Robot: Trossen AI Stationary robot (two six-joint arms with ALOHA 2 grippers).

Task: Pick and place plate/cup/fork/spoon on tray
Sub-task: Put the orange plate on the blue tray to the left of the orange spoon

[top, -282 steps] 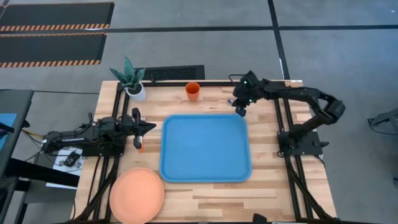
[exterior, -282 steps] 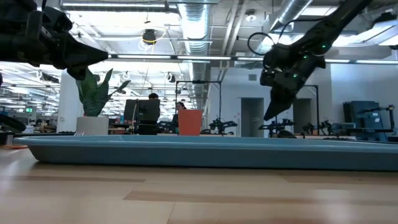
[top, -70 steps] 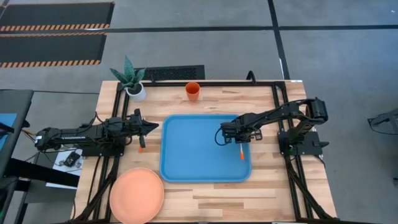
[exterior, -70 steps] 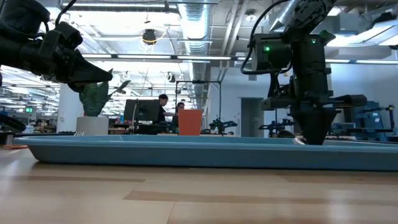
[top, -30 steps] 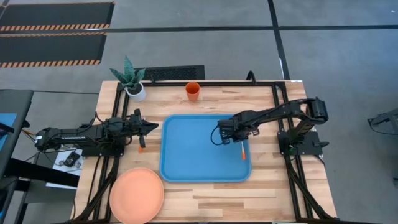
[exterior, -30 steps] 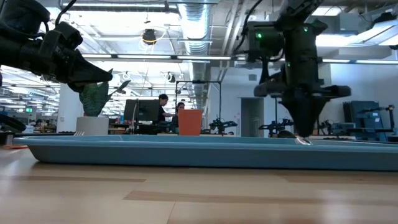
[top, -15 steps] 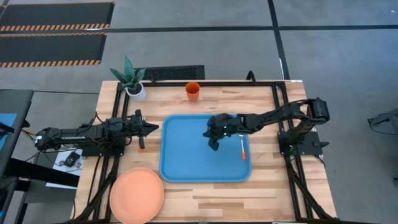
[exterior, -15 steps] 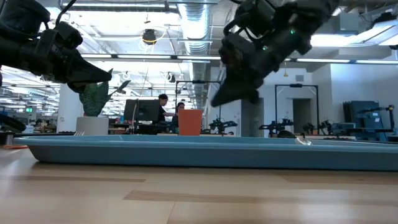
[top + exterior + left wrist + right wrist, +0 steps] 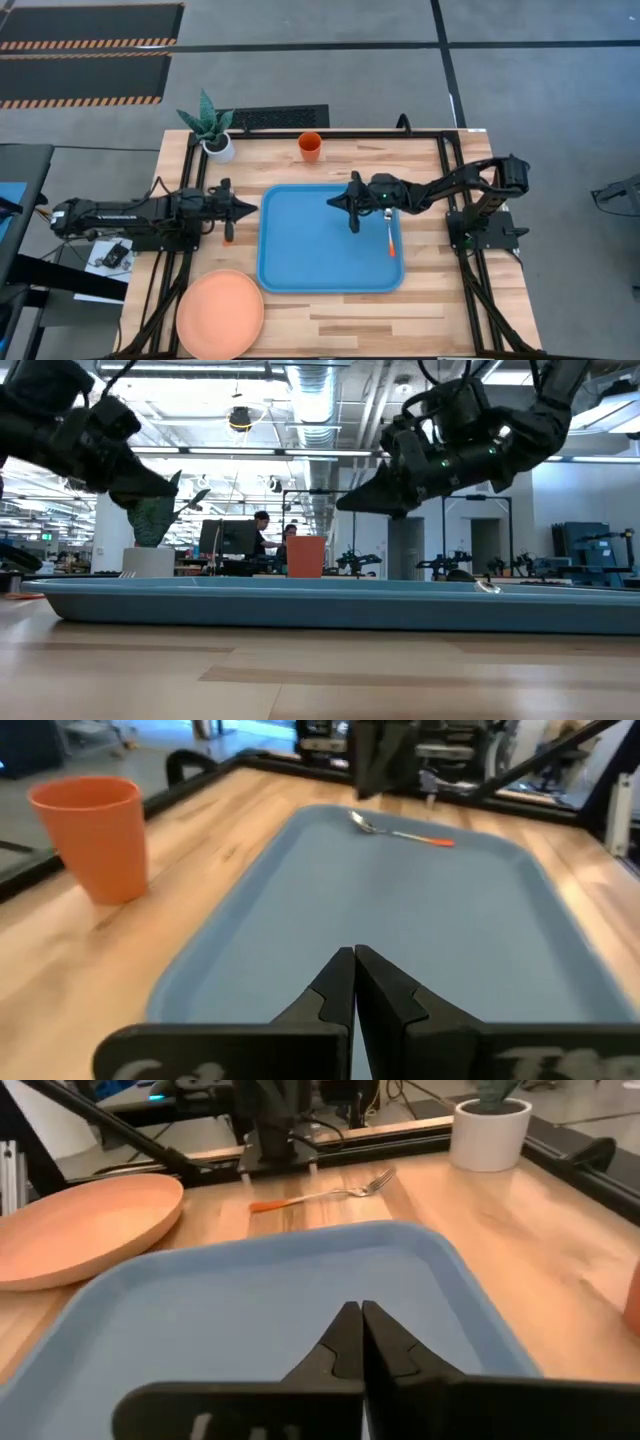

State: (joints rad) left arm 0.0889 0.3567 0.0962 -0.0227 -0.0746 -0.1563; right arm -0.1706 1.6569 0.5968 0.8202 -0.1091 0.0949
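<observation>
The light-blue tray (image 9: 300,265) lies mid-table. The spoon (image 9: 389,232) lies flat in it by the right rim and also shows in the left wrist view (image 9: 400,832). The fork (image 9: 320,1194) lies on the wood left of the tray, under my left arm. The orange cup (image 9: 310,146) stands beyond the tray's far rim. The salmon plate (image 9: 220,313) rests at the near left. My left gripper (image 9: 255,208) is shut and empty at the tray's left rim. My right gripper (image 9: 333,203) is shut and empty, above the tray's far half, pointing left.
A white pot with a spiky green plant (image 9: 215,140) stands at the far left corner. Black frame rails (image 9: 455,215) run along both sides of the table. Bare wood lies along the near edge right of the plate.
My right gripper has risen from just above the tray beside the spoon, tipped from pointing down to nearly level, pointing left, and gone toward the tray's far left. The spoon has stayed where it lay. My left gripper has edged a little toward the tray.
</observation>
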